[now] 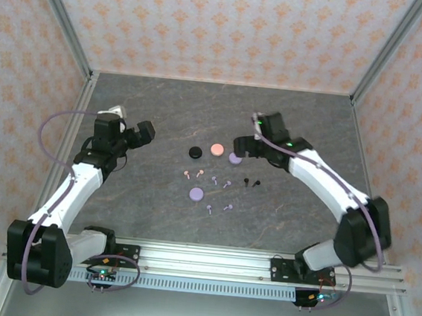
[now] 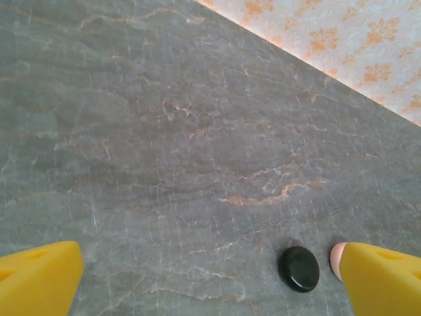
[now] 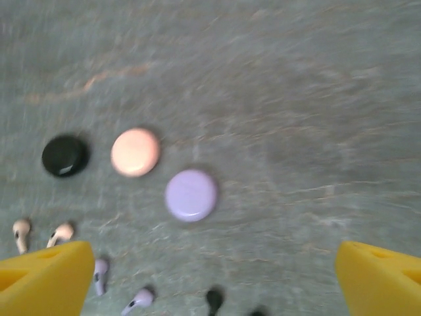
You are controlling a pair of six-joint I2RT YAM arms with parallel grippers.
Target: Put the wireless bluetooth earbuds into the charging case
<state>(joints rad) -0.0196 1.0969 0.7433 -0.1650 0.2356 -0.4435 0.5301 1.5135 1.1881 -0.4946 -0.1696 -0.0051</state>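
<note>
Two white-shelled arms, left arm [image 1: 73, 188] and right arm [image 1: 322, 181], black joint housings and black bases, lavender cables [image 1: 45, 129] looping alongside each, small green lights [image 1: 291, 144], blunt yellow fingertip pads [image 2: 39, 280]

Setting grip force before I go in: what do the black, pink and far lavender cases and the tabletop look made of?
Black case, far lavender case: probably hard plastic, glossy; each carries a small bright highlight.
Pink case: likely the same plastic, smooth and evenly coloured; the sheen is less clear in the blur.
Tabletop: grey stone look, fairly matte, with pale and rusty veins; real stone or printed laminate, cannot tell.
</note>
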